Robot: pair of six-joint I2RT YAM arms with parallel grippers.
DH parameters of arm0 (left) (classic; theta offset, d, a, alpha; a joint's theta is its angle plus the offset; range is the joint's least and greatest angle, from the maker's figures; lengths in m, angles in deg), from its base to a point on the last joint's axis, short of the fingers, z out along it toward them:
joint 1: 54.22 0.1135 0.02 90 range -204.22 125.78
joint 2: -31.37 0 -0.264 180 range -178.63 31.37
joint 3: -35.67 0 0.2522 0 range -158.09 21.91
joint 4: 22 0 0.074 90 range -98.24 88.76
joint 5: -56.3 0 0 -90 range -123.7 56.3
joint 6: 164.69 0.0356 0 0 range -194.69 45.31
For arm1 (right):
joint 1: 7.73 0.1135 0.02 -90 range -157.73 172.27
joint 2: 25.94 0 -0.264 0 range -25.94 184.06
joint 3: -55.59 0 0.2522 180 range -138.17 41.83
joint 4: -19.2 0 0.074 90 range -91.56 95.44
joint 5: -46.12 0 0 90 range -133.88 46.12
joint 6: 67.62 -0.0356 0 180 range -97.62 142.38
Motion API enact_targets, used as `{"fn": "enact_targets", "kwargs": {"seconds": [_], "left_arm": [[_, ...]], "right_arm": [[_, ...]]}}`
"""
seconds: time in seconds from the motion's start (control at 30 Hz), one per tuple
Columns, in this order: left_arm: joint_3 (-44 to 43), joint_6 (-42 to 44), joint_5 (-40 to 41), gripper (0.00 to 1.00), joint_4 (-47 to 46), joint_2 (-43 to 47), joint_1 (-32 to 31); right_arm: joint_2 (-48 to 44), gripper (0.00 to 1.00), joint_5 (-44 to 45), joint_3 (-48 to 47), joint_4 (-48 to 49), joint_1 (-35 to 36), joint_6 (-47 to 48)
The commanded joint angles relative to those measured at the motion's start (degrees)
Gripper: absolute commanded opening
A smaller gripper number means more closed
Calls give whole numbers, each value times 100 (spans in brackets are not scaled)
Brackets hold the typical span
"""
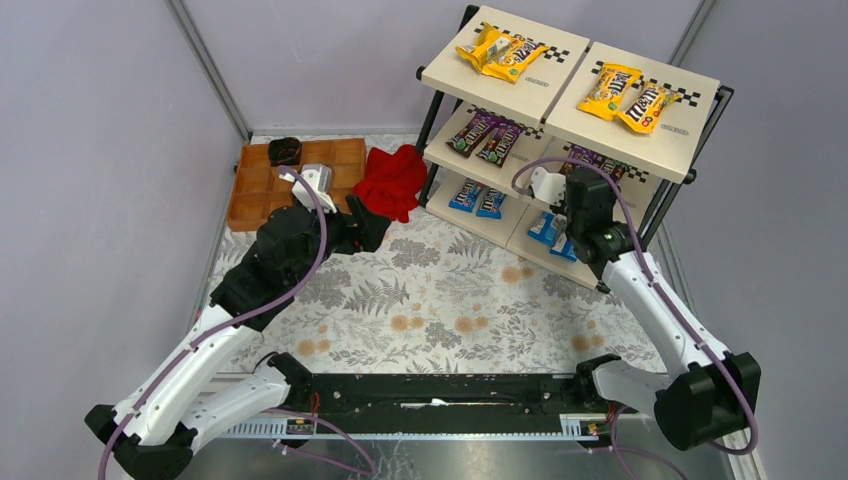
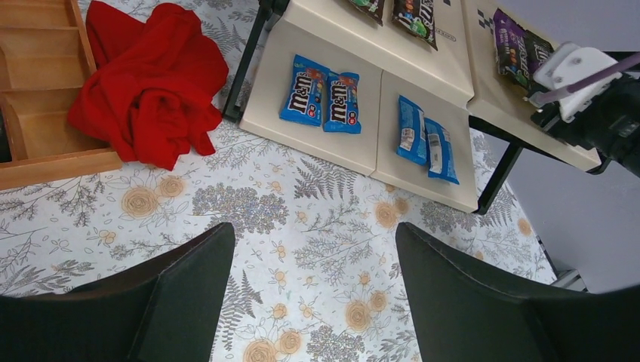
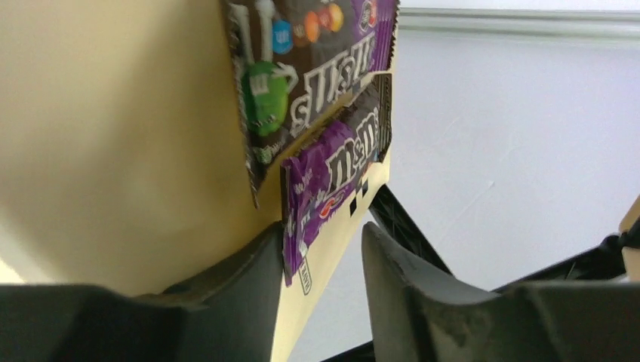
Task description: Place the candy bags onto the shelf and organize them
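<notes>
The shelf [image 1: 655, 140] stands at the back right. Yellow candy bags [image 1: 500, 52] lie on its top boards, dark brown and purple bags [image 1: 487, 137] on the middle tier, and blue bags [image 1: 476, 197] on the bottom tier. My right gripper [image 1: 578, 180] is at the middle tier's right board. In the right wrist view it [image 3: 324, 230] is open, and its left finger touches the end of a purple bag [image 3: 332, 173] lying beside a dark brown bag [image 3: 302, 75]. My left gripper [image 1: 375, 222] is open and empty above the floral cloth [image 2: 313, 230], near the red cloth.
A red cloth [image 1: 392, 180] lies left of the shelf's leg. A brown compartment tray [image 1: 262, 190] sits at the back left with a dark item [image 1: 285, 150] in a far compartment. The blue bags [image 2: 321, 98] and the right arm [image 2: 596, 113] show in the left wrist view.
</notes>
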Motion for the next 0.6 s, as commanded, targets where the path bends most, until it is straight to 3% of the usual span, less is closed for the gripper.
{"fn": "enact_targets", "kwargs": {"seconds": [0.0,0.2,0.33,0.43,0.5,0.57], "left_arm": [[14,91,151,83,-184,64,-27],[82,83,158,83,-272,-8,-12],[220,91,81,84,-479,34,33],[241,149,133,85,-606,71,43],[164,202,211,86,-619,57,43],[14,233,323,87,-572,13,36]], "right_arm": [[-495,54,-411,19,-245,-15,-249],[-1722,78,-1479,219,-1149,28,-971],[-2831,99,-3030,457,-1776,55,-1175],[-3727,100,-4775,598,-2034,51,-1631],[-4276,100,-5432,692,-1735,51,-2325],[-4786,100,-5630,832,-1017,51,-3711]]}}
